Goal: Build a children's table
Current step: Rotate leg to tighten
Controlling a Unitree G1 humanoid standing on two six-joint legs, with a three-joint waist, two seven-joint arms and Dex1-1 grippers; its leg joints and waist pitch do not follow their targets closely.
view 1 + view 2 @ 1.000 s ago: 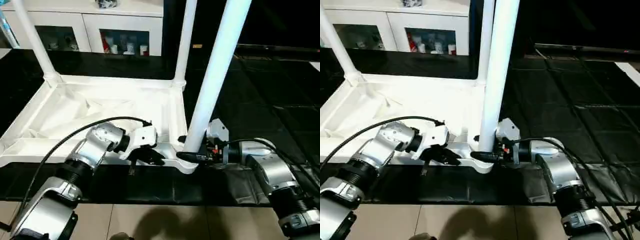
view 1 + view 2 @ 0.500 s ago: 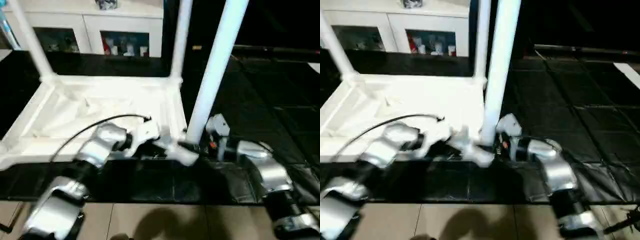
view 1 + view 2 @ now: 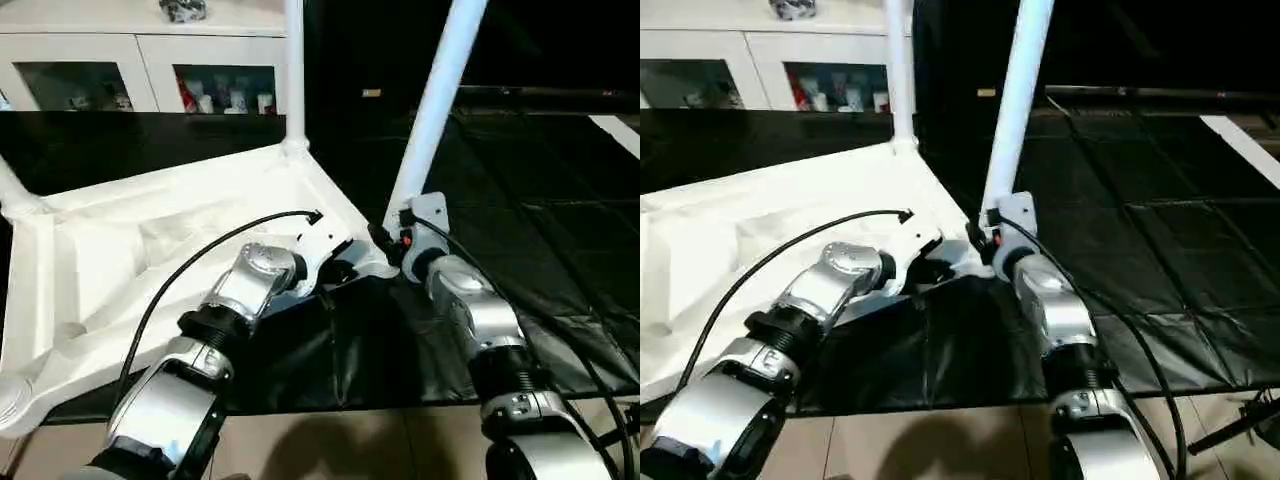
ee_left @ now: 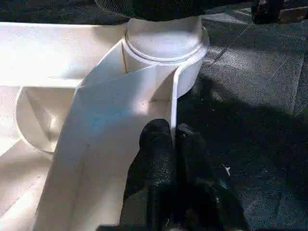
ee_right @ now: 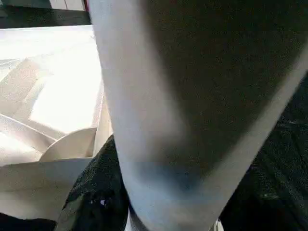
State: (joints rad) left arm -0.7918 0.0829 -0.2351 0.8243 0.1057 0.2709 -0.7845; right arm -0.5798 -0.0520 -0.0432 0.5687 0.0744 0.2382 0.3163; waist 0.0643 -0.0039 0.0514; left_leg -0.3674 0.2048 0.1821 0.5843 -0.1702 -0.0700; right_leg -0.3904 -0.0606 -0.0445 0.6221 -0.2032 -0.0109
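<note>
The children's table lies upside down on a black mat, its white ribbed top turned at an angle to me. A white leg rises slanted from the near right corner socket. My right gripper is shut around that leg's base, which looms close in the right wrist view. My left gripper sits just left of that corner, its black fingers shut on the thin rim wall. A second leg stands in the far corner, and a third shows at the left edge.
A white glass-door cabinet stands behind the table. The black mat stretches out to the right, and tan floor lies at its near edge. A bare corner socket of the top sits at the near left.
The table top has swung round, its near right corner going away from me and its far side to the left. Both grippers went with it, keeping their holds.
</note>
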